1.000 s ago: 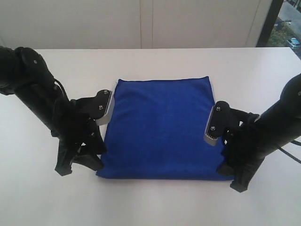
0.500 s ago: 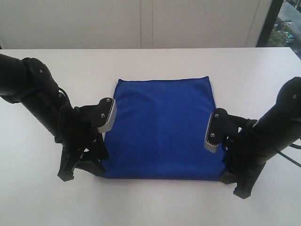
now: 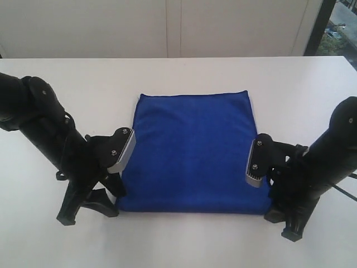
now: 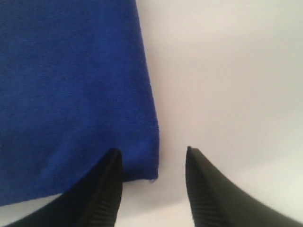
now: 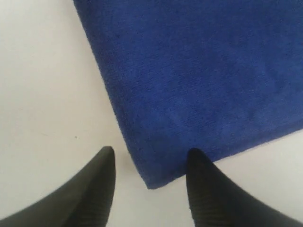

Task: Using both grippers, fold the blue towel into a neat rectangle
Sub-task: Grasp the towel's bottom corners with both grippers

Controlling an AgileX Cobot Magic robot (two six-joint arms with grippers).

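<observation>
Both released, the left claw (image 4: 152,153) and right claw (image 5: 150,156) each straddle a near corner of the blue towel (image 3: 192,151), apparently ready to pinch.

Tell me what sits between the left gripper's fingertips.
A corner of the blue towel, then bare table, shown in the left wrist view; the left gripper is open.

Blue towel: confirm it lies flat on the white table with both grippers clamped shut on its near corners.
Not clamped. The wrist views show the left gripper and the right gripper open, each with its fingers straddling a near corner without gripping it. The blue towel does lie flat on the white table.
</observation>
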